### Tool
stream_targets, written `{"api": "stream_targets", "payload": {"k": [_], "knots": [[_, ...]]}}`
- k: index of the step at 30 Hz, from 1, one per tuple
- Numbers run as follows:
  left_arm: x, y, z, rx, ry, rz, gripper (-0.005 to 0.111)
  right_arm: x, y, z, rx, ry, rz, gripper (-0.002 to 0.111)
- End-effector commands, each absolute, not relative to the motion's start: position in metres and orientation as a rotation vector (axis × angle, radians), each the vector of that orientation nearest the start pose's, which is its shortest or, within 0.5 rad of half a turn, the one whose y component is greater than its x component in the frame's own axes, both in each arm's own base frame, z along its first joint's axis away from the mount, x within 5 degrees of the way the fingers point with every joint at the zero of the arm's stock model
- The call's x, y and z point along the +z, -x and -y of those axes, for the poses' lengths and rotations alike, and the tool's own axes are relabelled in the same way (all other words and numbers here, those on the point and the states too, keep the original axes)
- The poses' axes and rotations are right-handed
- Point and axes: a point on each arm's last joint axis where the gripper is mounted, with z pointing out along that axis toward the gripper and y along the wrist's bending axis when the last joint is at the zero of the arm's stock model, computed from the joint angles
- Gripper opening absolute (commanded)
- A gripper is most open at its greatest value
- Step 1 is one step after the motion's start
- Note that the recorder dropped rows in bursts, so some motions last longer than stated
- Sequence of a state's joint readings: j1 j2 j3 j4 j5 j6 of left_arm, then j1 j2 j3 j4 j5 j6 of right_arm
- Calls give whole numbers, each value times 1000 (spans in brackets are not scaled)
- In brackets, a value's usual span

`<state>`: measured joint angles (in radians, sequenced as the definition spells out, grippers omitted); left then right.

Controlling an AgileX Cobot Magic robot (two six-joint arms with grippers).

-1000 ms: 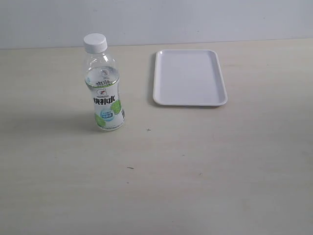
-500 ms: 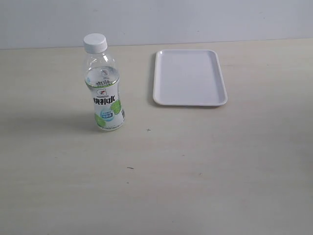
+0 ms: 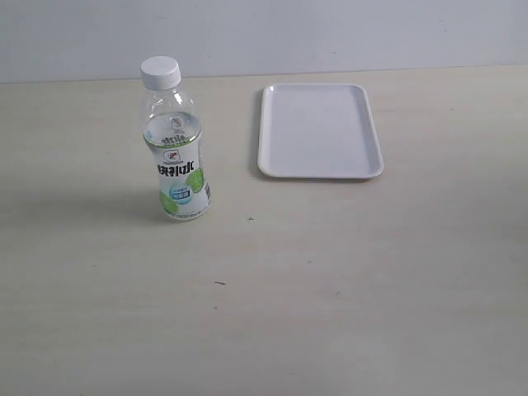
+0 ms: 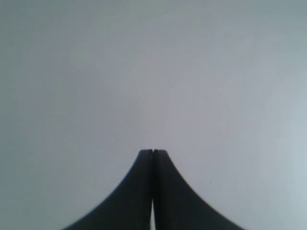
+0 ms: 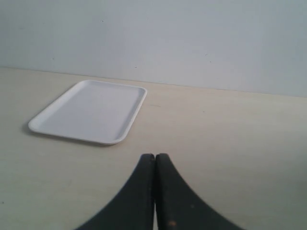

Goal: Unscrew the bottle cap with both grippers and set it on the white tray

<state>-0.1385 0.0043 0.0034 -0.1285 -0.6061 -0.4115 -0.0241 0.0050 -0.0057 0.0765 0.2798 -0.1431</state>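
Observation:
The clear bottle with its white-and-green label stands upright on the left of the table, the white ridged cap screwed on its neck. The white tray lies flat to its right and holds nothing; it also shows in the right wrist view. Neither gripper appears in the exterior view. My left gripper is shut, black fingertips pressed together, facing only a blank grey surface. My right gripper is shut too, hovering over the table some way short of the tray.
The pale wooden table runs back to a grey wall. A few small dark specks mark the tabletop in front of the bottle.

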Motion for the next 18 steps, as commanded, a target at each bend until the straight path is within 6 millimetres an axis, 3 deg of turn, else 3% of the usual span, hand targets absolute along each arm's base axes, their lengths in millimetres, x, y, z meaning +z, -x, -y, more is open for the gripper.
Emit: {"api": "stream_targets", "payload": {"k": [1, 7, 10, 18], "knots": [[263, -36, -1, -553, 219, -866, 0, 189, -55, -1, -47, 53, -1750, 0], [274, -28, -3, -527, 189, -715, 0, 189, -55, -1, -47, 53, -1750, 0], [268, -49, -1, -404, 160, -864, 0, 189, -55, -1, -47, 53, -1750, 0], [261, -102, 9, -351, 128, -1105, 0, 189, -55, -1, -47, 53, -1750, 0]]}}
